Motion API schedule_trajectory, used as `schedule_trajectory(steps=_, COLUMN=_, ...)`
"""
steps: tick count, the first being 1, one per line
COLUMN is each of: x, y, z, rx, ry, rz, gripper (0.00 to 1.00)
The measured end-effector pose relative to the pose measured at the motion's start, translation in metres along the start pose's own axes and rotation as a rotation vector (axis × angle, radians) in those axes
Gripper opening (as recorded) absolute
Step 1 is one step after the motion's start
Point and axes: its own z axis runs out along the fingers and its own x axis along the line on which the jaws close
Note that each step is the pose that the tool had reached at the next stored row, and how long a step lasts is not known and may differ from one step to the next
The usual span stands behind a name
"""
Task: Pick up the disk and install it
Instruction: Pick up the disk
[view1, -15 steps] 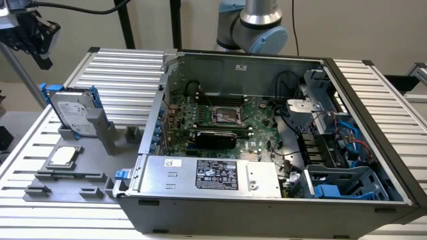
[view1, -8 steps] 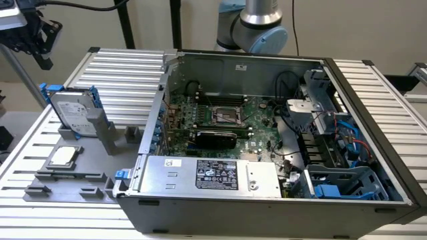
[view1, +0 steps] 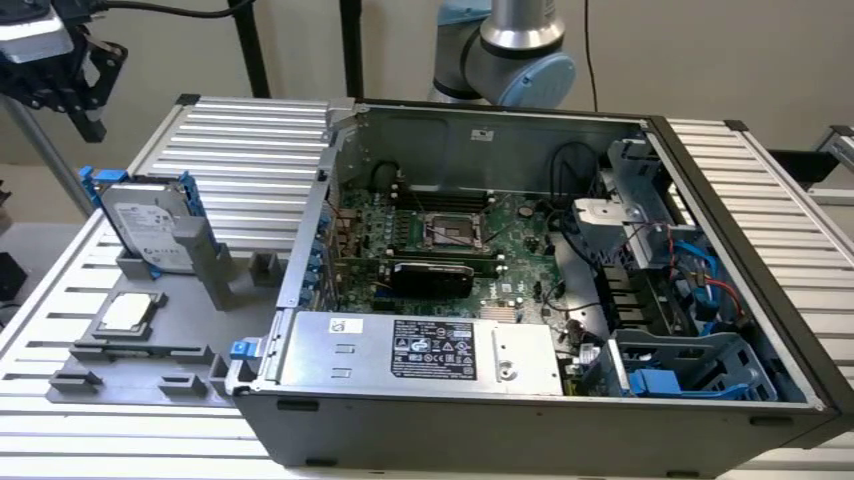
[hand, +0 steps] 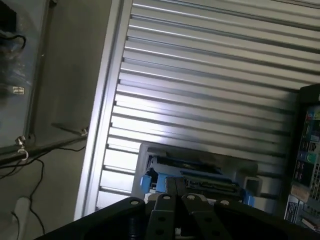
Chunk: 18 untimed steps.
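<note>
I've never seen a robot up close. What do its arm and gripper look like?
The arm is a round silver-grey tube with pale blue joint caps. The gripper is black and angular, studded with small silver bolts. A black cable runs off near it.

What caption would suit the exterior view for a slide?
Gripper hovers above the blue-framed disk standing in a grey holder beside the open computer case.

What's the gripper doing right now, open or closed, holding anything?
Gripper: closed, holding nothing, above the disk and not touching it.
</note>
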Motion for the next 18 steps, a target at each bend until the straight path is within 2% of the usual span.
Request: schedule_trajectory(steps=18, x=-0.0009, y=-0.0007, z=0.0103, rx=-0.0028, ry=0.0135, rz=-0.295, gripper=0.00)
